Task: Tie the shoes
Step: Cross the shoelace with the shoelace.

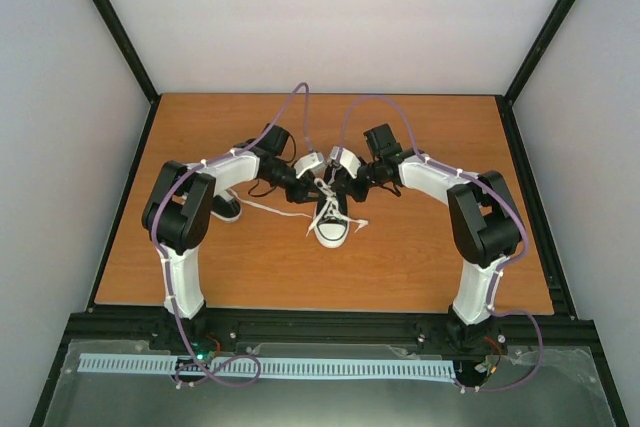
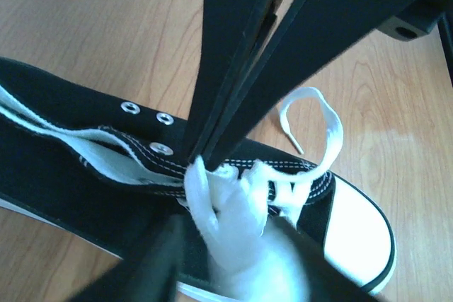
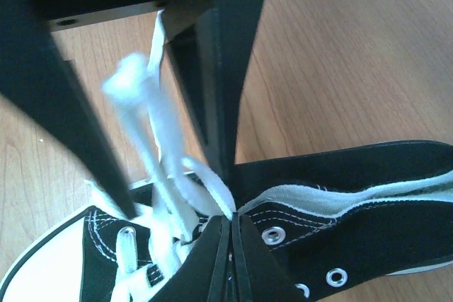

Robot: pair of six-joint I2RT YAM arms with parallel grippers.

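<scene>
— Shoes first: where are they?

— I see the middle shoe (image 1: 331,226) in the center of the table (image 1: 420,267), with its white toe pointing at the arm bases. The other shoe (image 1: 226,209) is off to the left, partly hidden under my left arm (image 1: 185,212). The two shoes are apart.

— And your grippers?

— Both hang over the middle shoe, tip to tip, right above the lace (image 3: 159,125).

— Is the right gripper (image 3: 230,228) holding something?

— Its fingers are squeezed tight together. The tips touch the lace, right by the shoe's lace holes. I cannot tell if any lace is caught in them.

— What about the left gripper (image 2: 233,245)?

— Its fingers stand a little apart, and a fat bunch of white lace sits between them. I cannot tell if they pinch it or just sit around it.

— Anything else?

— A loose lace end (image 1: 275,210) lies on the wood between the two shoes.
</scene>
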